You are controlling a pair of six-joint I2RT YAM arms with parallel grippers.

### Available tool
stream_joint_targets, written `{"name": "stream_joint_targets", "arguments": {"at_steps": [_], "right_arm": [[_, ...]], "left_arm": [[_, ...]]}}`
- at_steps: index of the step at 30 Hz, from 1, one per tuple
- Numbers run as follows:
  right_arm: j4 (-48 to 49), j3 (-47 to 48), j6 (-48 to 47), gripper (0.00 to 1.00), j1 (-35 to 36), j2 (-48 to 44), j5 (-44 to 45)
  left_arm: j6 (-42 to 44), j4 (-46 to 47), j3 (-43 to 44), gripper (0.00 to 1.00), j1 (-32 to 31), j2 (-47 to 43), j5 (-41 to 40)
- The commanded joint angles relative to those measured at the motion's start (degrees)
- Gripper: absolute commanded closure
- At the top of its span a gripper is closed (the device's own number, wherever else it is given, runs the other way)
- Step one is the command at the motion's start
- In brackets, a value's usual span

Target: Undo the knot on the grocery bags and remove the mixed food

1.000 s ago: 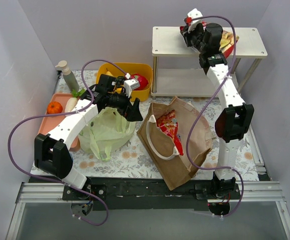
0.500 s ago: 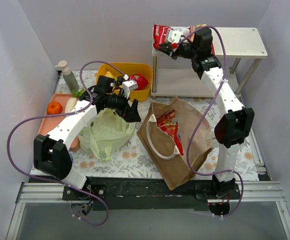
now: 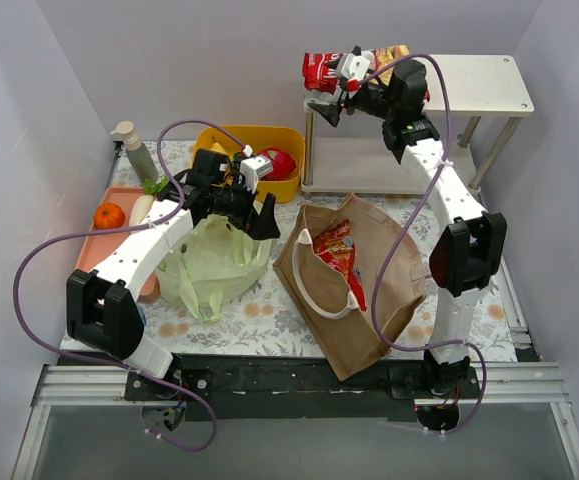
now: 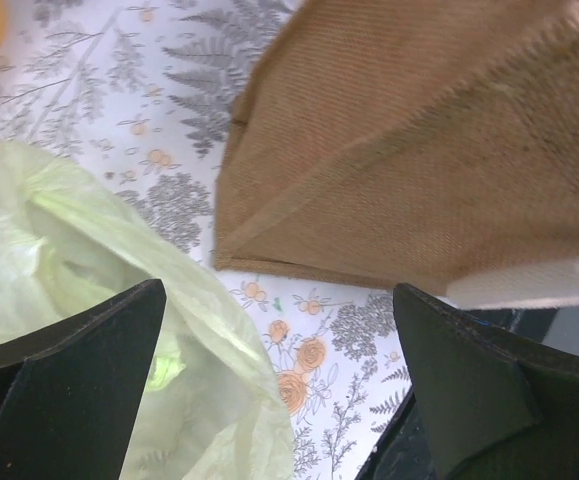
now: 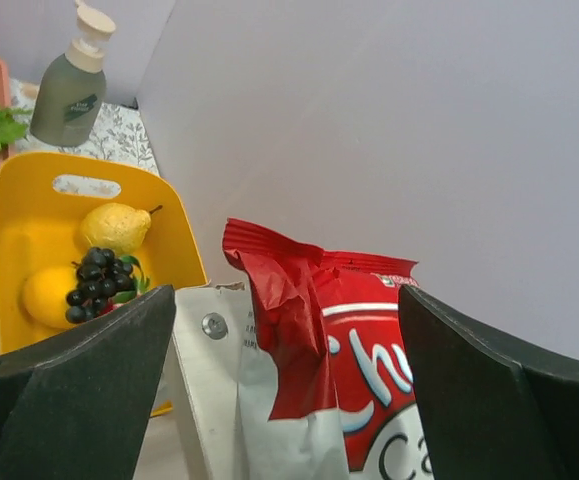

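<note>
Upper centre, the right gripper (image 5: 287, 300) is gaping around a crinkly red snack packet (image 5: 354, 340). The left gripper (image 4: 279, 300) is hanging spread above a pale-green plastic bag (image 4: 59, 240).

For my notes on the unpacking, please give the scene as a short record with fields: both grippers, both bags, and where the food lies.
left gripper: open, empty, above the green bag, beside the brown tote
right gripper: open, jaws either side of a red snack packet at the left end of the white shelf
brown tote: open, red packets inside
yellow bin: pear, grapes
pink tray: tangerine, radish
</note>
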Motion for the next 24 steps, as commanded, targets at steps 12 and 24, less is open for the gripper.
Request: {"name": "stream_joint_targets", "arguments": {"at_steps": [12, 24], "right_arm": [[-11.1, -42.4, 9.1, 0.1, 2.7, -47.7, 2.3], [-33.0, -65.5, 22.6, 0.2, 2.8, -53.1, 3.5]], "left_arm": [[-0.7, 3.2, 5.9, 0.02, 1.5, -3.5, -11.0], [-1.8, 3.5, 5.7, 0.02, 1.5, -1.8, -7.9]]}}
